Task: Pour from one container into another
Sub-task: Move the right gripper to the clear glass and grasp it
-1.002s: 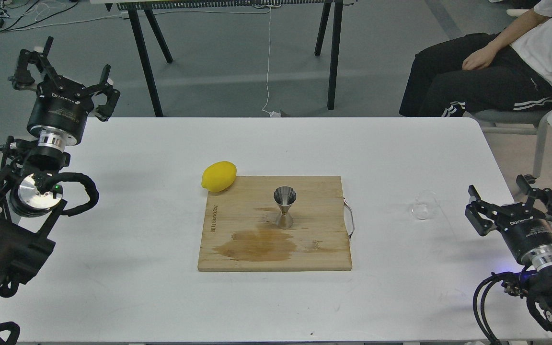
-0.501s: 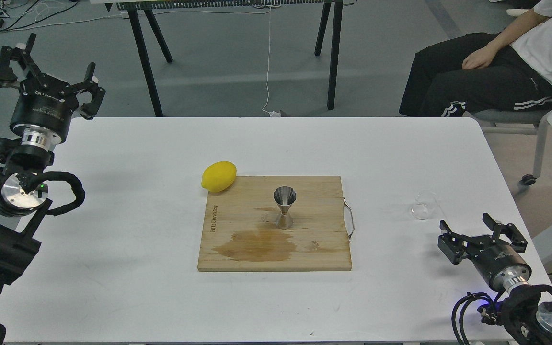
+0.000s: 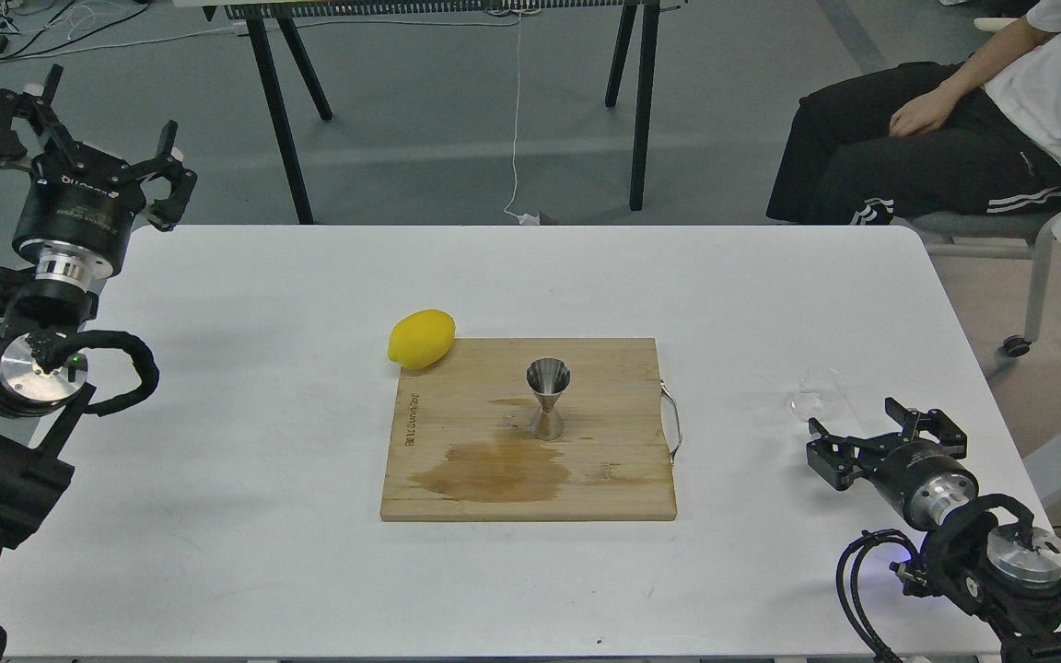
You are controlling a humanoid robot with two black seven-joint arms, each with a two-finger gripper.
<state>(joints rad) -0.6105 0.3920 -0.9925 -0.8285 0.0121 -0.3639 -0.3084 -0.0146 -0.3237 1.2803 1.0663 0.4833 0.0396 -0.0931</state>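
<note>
A small clear cup (image 3: pixel 817 393) stands on the white table (image 3: pixel 217 479) to the right of the wooden board (image 3: pixel 457 433). The steel hourglass jigger (image 3: pixel 547 398) stands upright near the middle of that board. My right gripper (image 3: pixel 871 431) is low over the table just in front of and slightly right of the cup, open, with nothing between its fingers. My left gripper (image 3: pixel 79 124) is raised at the far left corner of the table, open and empty, far from both containers.
A yellow lemon (image 3: pixel 421 339) lies at the board's far left corner. A brown wet stain (image 3: pixel 494 471) marks the board's front. A metal handle (image 3: pixel 673 424) sticks out of the board's right side. A seated person (image 3: pixel 945 120) is at back right.
My right gripper has dropped lower and swung left toward the clear cup. My left arm has shifted left and slightly back. Cup, jigger and lemon have not moved.
</note>
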